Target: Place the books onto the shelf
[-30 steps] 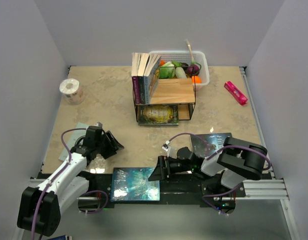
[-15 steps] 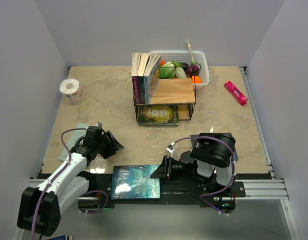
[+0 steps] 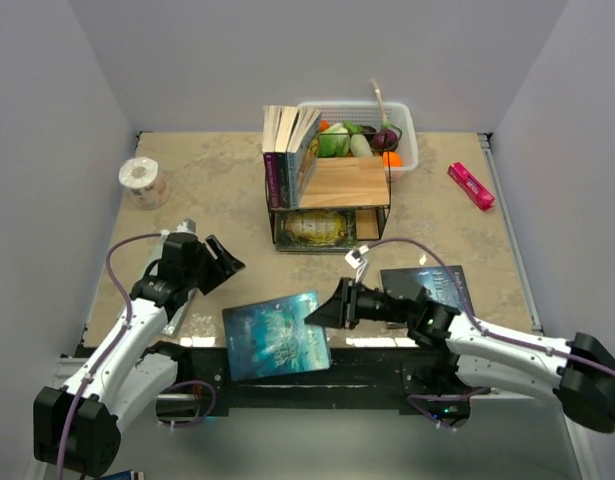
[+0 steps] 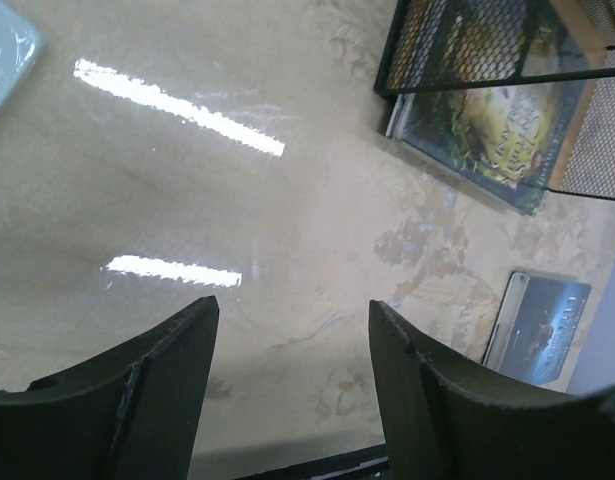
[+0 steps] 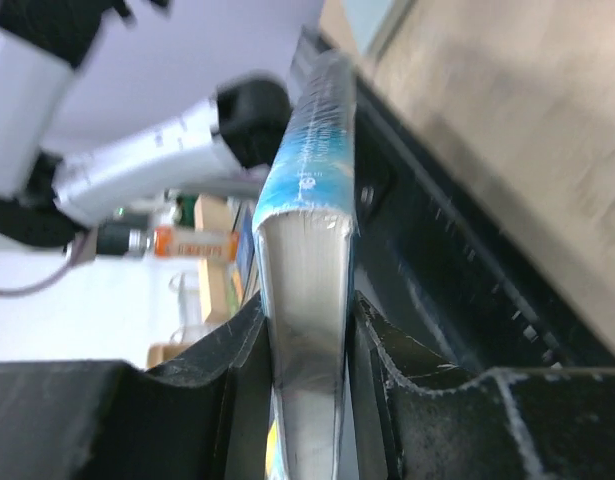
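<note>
Your left arm reaches up and inward from its base, the left gripper [image 3: 219, 268] hanging over bare table [image 3: 187, 210] left of the shelf [image 3: 328, 195]; its jaws are parted and nothing lies between the fingers [image 4: 147, 390]. Your right arm stretches low and leftward along the near edge, and the right gripper [image 3: 325, 308] is clamped on the right edge of the teal-blue book [image 3: 275, 334], which is tilted and lifted off the near rail. From the right wrist you see the cream page edges of that book [image 5: 307, 330] pinched tight between both fingers.

Count the books: 1 teal-blue book in your right gripper, 1 dark blue-grey book [image 3: 429, 288] flat on the table just behind your right arm, 1 green-gold book [image 3: 314, 229] flat on the shelf's lower level, and about 3 upright books [image 3: 284, 150] leaning at the left end of the upper board. I cannot tell that upright count exactly.

Also there: 1 paper roll [image 3: 142, 177] at the far left, 1 white basket [image 3: 405, 140] of vegetables behind the shelf, 1 pink object [image 3: 470, 185] at the far right
</note>
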